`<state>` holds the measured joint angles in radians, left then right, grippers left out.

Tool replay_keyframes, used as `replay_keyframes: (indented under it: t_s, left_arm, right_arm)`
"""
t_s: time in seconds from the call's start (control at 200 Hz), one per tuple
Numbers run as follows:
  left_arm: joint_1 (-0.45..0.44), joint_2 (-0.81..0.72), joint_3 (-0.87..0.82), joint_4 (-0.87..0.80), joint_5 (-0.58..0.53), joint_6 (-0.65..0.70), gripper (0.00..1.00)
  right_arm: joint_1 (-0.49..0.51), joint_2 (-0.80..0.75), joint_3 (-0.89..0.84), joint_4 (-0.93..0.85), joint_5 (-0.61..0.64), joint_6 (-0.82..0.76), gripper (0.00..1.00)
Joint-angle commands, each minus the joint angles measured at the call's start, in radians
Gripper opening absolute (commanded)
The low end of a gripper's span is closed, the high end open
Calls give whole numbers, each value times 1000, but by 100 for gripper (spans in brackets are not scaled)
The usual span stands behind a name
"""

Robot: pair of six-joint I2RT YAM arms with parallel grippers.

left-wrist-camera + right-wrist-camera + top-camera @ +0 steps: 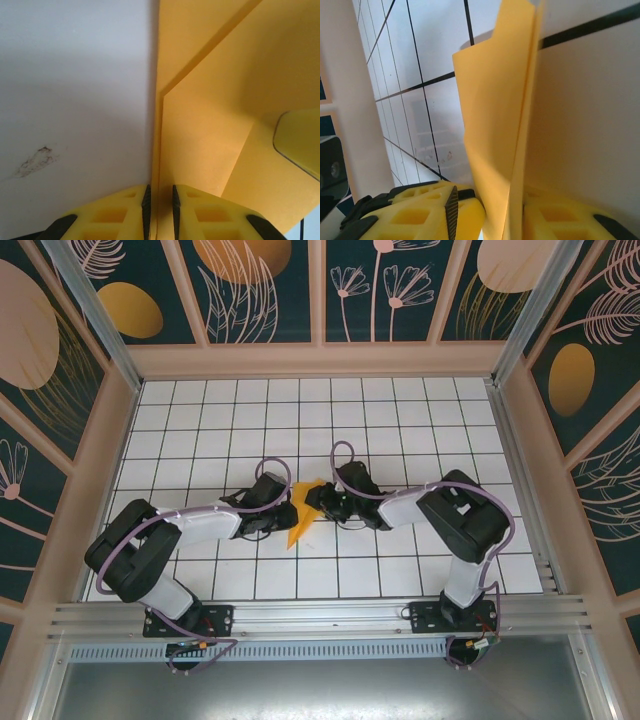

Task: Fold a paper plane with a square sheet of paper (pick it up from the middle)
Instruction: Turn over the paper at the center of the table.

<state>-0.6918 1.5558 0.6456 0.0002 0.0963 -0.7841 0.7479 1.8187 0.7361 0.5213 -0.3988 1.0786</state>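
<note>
Paper (300,512), orange-yellow, creased in layers, clamped by left tool (160,196), right tool (502,206) closing around it.

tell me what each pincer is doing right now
left pincer: closed on the folded orange-yellow paper sheet, its edge pinched between the fingers
right pincer: closing around the same folded orange-yellow paper sheet

A white surface (400,410), ruled by black lines into square tiles, forms the enclosure floor. A pale beige frame (320,360) borders it on three sides. Above it stand walls (260,290) of dark teal panels printed with orange ovals (130,310) and pale plant outlines. Along the near edge run aluminium rails (320,615), a perforated strip (320,650) and a grey metal sheet (320,690). Up close, the surface carries a small brownish smudge (37,160).
</note>
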Motion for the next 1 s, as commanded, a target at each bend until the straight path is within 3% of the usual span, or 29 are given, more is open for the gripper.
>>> replay_keyframes:
  t_s: [0.0, 0.23, 0.39, 0.645, 0.881, 0.996]
  left_arm:
    - [-6, 4, -6, 38, 49, -17, 21]
    - [-8, -2, -15, 46, 51, -23, 21]
    - [-8, -11, -21, 47, 52, -24, 21]
    - [-7, -132, -48, 37, 8, -41, 26]
    - [-7, -387, -118, -28, -160, -73, 35]
    - [-6, -514, -160, -60, -246, -87, 38]
  right_arm:
    - [2, 25, 34, 36, -24, -47, 34]
    - [7, 63, 66, 36, -38, -79, 32]
    - [8, 69, 82, 15, -34, -105, 22]
    - [8, -17, 159, -223, 30, -263, 12]
    - [11, -166, 288, -653, 270, -465, 12]
    - [40, -187, 412, -954, 583, -509, 13]
